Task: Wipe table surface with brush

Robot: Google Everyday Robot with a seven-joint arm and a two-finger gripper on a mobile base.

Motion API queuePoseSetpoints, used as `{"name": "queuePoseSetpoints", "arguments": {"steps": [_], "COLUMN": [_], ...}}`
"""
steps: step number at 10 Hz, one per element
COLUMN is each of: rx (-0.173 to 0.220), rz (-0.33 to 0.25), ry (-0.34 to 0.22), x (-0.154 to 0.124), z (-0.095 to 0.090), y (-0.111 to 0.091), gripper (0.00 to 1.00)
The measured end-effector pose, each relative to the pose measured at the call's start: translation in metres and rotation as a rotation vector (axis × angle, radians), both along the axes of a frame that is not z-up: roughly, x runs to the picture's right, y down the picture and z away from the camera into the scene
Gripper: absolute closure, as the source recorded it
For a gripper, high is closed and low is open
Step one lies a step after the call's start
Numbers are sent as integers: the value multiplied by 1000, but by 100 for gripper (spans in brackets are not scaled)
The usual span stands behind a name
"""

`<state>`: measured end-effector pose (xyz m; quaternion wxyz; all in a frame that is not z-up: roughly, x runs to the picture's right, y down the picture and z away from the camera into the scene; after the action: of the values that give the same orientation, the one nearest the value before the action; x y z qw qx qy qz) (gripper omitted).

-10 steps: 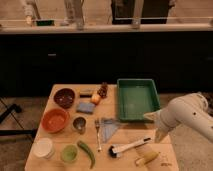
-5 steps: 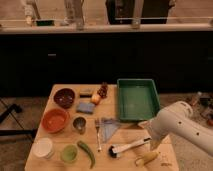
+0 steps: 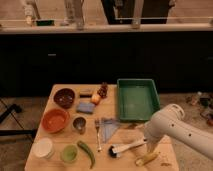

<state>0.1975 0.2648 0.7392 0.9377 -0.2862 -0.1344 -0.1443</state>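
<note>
The table surface (image 3: pixel 121 164) is pale wood and carries several items. On its front right part lies the brush (image 3: pixel 127 147), with the black bristle head pointing left and the white handle running right. My white arm reaches in from the right. Its gripper (image 3: pixel 151 145) hangs at the handle's right end, just above the table. The gripper is open and nothing is in it. The arm's casing hides the tip of the handle.
A green tray (image 3: pixel 136 99) stands at the back right. A banana (image 3: pixel 147 159) lies just in front of the brush. A fork (image 3: pixel 97 134), a blue cloth (image 3: pixel 109 127), a metal cup (image 3: pixel 79 124), bowls (image 3: pixel 55 120) and a green pepper (image 3: pixel 86 152) fill the left and middle.
My arm has swung left and down from the right edge, and its end is now at the brush handle. The brush and the other items have not moved.
</note>
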Motion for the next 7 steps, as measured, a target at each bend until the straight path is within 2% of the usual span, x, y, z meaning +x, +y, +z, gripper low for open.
{"name": "queuePoseSetpoints", "arguments": {"steps": [3, 7], "rx": [-20, -40], "rz": [0, -3], "ry": [-11, -16], "x": [-6, -9], "z": [8, 13], "y": [8, 13], "gripper": [41, 41]}}
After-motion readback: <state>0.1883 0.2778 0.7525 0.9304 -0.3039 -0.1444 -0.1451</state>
